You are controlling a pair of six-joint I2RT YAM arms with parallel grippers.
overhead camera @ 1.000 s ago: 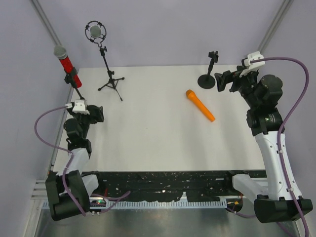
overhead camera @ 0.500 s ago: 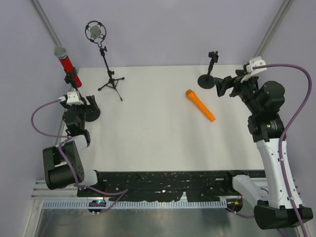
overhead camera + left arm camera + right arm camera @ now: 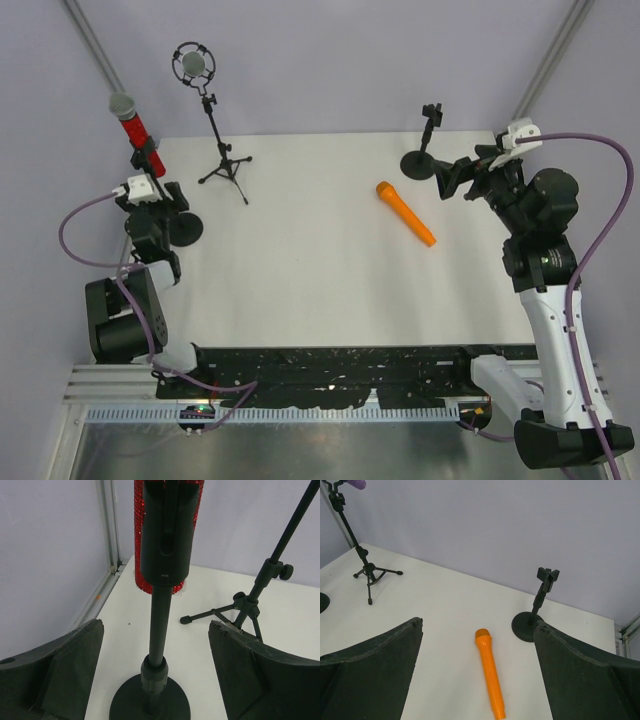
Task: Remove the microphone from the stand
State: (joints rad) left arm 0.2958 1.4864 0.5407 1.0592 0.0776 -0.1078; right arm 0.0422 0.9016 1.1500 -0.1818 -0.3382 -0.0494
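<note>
Far left of the table (image 3: 300, 280): the red microphone (image 3: 129, 125) sits in the black clip (image 3: 166, 530) at the top of a round-based stand (image 3: 183, 231), not yet removed. Its long axis runs close to upright, with a slight lean; the grey head points up and toward the far-left corner, the tail down into the clip. The left gripper (image 3: 168, 197) is by far the nearer and stands just in front of this stand. Its jaws are apart, one to each side of the stand's pole (image 3: 159, 625), touching neither pole nor microphone. In the left wrist view the microphone lies above the jaws and runs out of the top of the picture, so the jaws are level with the pole, below the clip. Judgement: the gripper is closing here, on the stand's pole below the clip. Further right stands a tripod stand (image 3: 222, 160) carrying a shock-mounted microphone (image 3: 193, 64). An orange microphone (image 3: 405, 212) lies flat on the table, and an empty round-based stand (image 3: 420, 160) stands beyond it. The right gripper (image 3: 455, 178) hangs near that empty stand, jaws wide apart, holding nothing, well apart from the red microphone.
</note>
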